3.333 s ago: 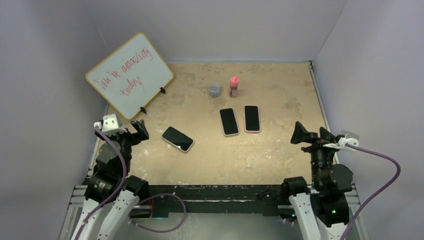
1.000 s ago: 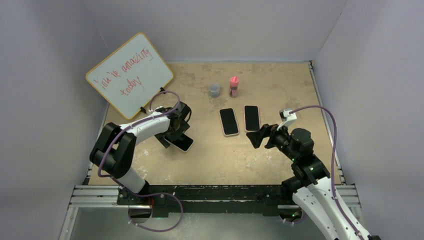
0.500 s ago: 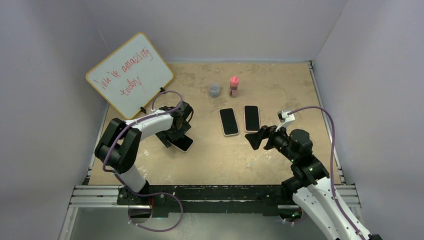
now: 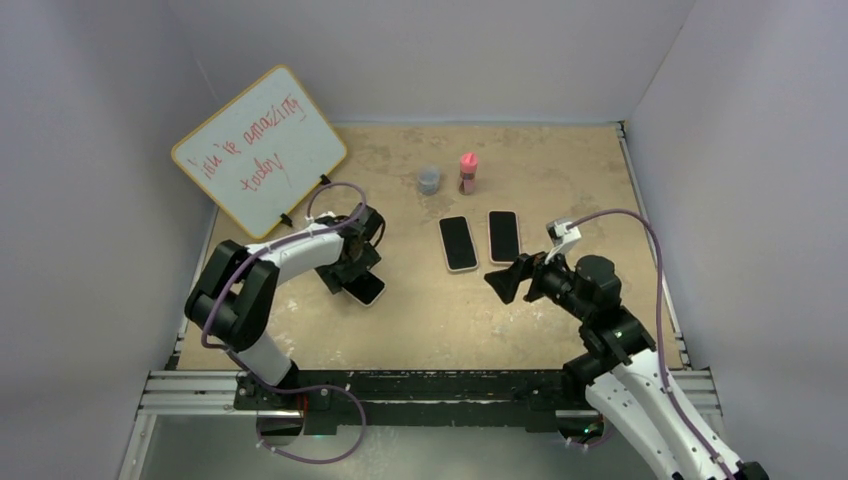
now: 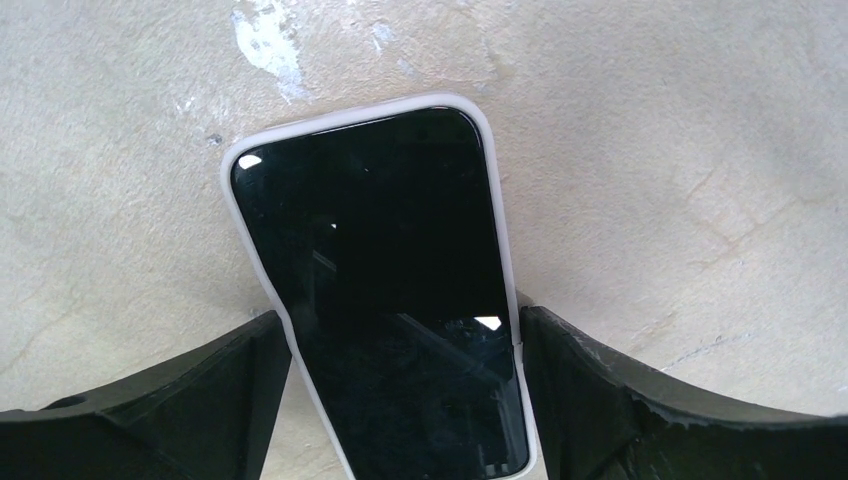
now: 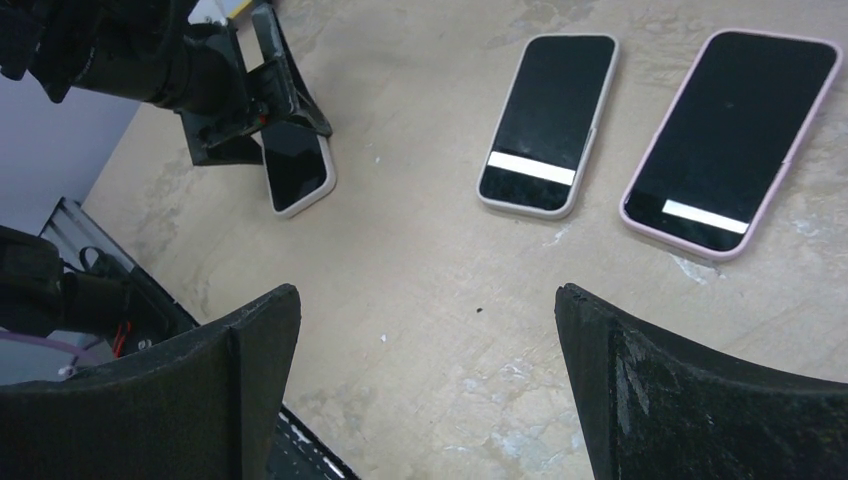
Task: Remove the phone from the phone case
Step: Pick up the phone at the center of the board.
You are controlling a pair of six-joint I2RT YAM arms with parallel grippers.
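The phone (image 5: 380, 280) has a black screen and sits in a white phone case (image 5: 497, 200), flat on the tan table at the left. My left gripper (image 5: 400, 330) straddles its far part. Both black fingers (image 5: 560, 370) press against the long sides of the case. From above, the left gripper (image 4: 350, 272) covers most of the phone (image 4: 368, 289). My right gripper (image 4: 503, 280) hovers right of centre, open and empty. In the right wrist view the right gripper (image 6: 428, 300) faces the cased phone (image 6: 297, 170) from a distance.
Two more cased phones lie side by side at mid-table, one white-rimmed (image 4: 458, 243) and one pink-rimmed (image 4: 504, 237). A grey cup (image 4: 429, 181) and a pink bottle (image 4: 467, 173) stand behind them. A whiteboard (image 4: 260, 150) leans at the back left.
The left jaws have narrowed from wide open onto the sides of the case. The right gripper has crept a little leftward toward the table's middle.
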